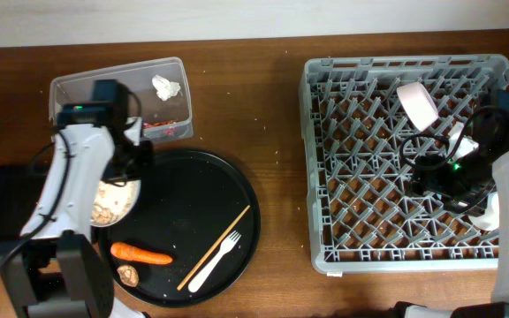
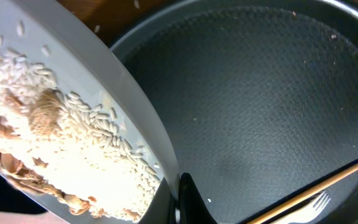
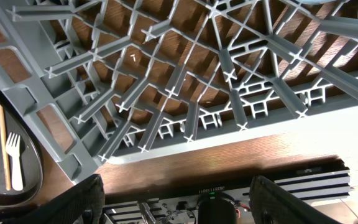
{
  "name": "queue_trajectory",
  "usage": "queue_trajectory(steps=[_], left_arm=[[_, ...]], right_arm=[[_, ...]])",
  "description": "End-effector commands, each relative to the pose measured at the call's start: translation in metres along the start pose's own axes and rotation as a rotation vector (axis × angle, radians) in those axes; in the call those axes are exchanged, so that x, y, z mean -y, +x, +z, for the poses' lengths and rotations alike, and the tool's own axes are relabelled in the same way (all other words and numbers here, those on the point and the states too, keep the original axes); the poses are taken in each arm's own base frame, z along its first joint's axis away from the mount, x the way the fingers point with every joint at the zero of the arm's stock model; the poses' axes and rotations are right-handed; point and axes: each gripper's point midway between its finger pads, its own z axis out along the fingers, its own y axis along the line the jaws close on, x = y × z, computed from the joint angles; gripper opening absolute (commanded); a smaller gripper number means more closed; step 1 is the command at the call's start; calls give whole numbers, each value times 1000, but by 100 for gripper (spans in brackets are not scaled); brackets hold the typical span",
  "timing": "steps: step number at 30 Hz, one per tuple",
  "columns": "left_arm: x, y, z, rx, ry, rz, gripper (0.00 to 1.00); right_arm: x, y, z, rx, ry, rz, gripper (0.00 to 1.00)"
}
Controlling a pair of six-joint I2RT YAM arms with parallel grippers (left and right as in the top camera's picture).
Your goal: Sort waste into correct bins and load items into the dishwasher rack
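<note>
The left fingers [image 2: 190, 202] appear clamped on the rim of the plate [image 2: 126, 99], and the wrist view shows both fingers, one on each side of the rim. The plate is tilted, carries the food scraps [image 2: 55, 130], and sits over the left edge of the round tray [image 1: 193, 194]. From overhead, the left arm covers part of it. The right fingers [image 3: 86, 199] stand wide apart, holding nothing, above the rack [image 1: 312, 159], where the right arm partly hides a cup [image 1: 467, 140]. The bowl [image 1: 418, 104] lies in the rack's far rows. The carrot [image 1: 140, 255], fork [image 1: 215, 263] and chopstick [image 1: 219, 243] lie on the round tray.
</note>
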Motion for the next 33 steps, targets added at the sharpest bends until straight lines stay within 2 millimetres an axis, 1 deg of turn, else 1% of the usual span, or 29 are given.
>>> queue_trajectory(steps=[1,3,6,8,11,16,18,19,22,23,29,33], left_arm=[[-19,-10,-13,59,100,-9,0],[-27,-16,-15,90,154,-27,0],[-45,-18,-16,108,161,-73,0],[-52,-20,-17,121,174,-96,0],[-57,-24,-18,147,194,-104,0],[-58,-31,-23,190,275,-121,0],[-56,-33,-29,217,362,-123,0],[-59,-34,-33,236,411,-140,0],[-69,-35,-40,272,482,-178,0],[-72,-35,-46,300,532,-182,0],[-87,-34,-65,390,675,-226,0],[-101,-31,-73,422,718,-278,0]], right_arm=[[0,4,-2,10,1,-5,78],[0,4,-2,10,1,-5,78],[0,4,-2,10,1,-5,78],[0,4,-2,10,1,-5,78],[0,4,-2,10,1,-5,78],[0,4,-2,10,2,-5,78],[0,4,-2,10,2,-5,78],[0,4,-2,10,2,-5,78],[2,4,-2,10,12,-5,78],[2,4,-2,11,13,-5,78],[2,4,-2,11,13,-5,78],[2,4,-2,11,13,-4,78]])
